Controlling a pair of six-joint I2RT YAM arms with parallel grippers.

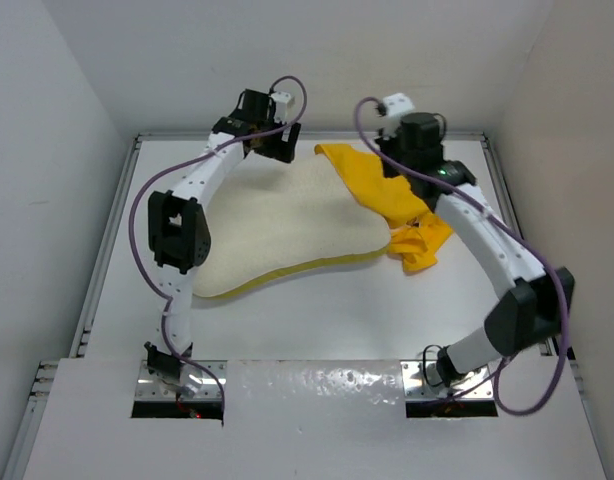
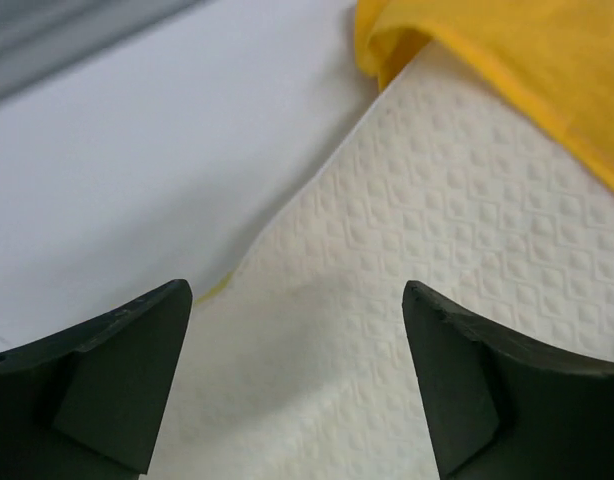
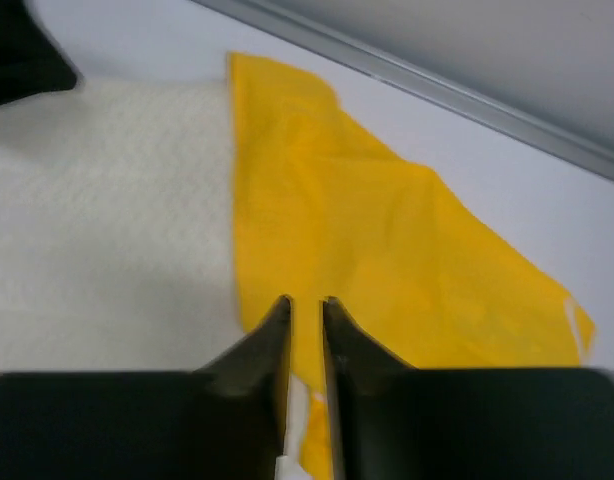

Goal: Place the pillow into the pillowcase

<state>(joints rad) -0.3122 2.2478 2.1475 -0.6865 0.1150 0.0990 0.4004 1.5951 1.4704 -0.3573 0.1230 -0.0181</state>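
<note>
Starting nearest the arm bases, we see the pillow [image 1: 287, 220] lying flat on the table [image 1: 317, 320]. The yellow band along its near edge is fully exposed and its cream quilted top is bare across almost the whole width. We judge that the real work of sleeving it has not begun. At the pillow's right edge, the pillowcase [image 1: 372, 185] sits bunched and rumpled. Part of it spills off onto the table and part is draped over the pillow's far right corner, so no more than that corner is covered, and we cannot tell whether it is inside the case or merely under it. Above that corner, the right gripper [image 3: 305, 305] has its fingers drawn to a thin slit with nothing between them, high above the case. Over the middle of the pillow's far edge, the left gripper [image 2: 297, 292] hovers with fingers spread wide, holding nothing. What remains is opening the case's mouth, drawing it over the pillow and seating every corner.
</note>
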